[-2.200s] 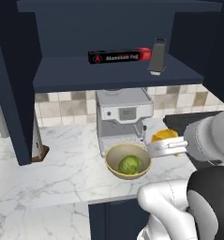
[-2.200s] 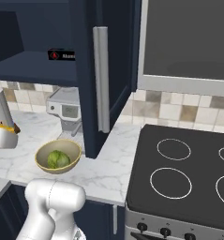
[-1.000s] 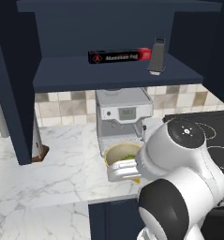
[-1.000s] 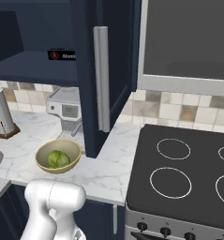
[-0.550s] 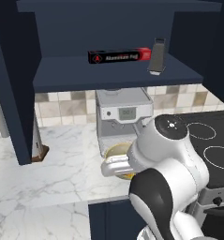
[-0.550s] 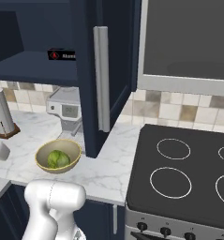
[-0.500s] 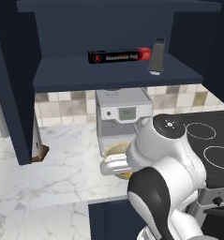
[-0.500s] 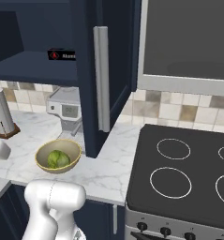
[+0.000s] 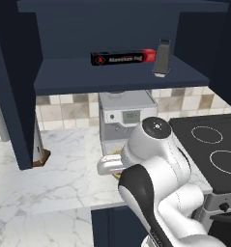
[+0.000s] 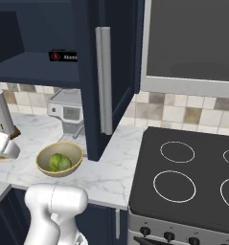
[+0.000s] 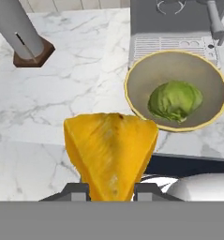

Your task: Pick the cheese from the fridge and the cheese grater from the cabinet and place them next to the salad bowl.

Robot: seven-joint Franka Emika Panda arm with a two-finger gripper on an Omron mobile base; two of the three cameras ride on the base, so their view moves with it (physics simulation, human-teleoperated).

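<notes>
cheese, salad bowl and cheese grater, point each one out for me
cheese (image 11: 111, 154): hand view, middle of the wedge's face.
salad bowl (image 11: 144, 84): hand view, bare inner wall left of the lettuce.
cheese grater (image 9: 162, 58): left base view, middle of its face, on the cabinet shelf.

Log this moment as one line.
tool: shut on cheese | over counter, left of salad bowl | cheese grater: on cabinet shelf

Two rear base views, one close overhead
</notes>
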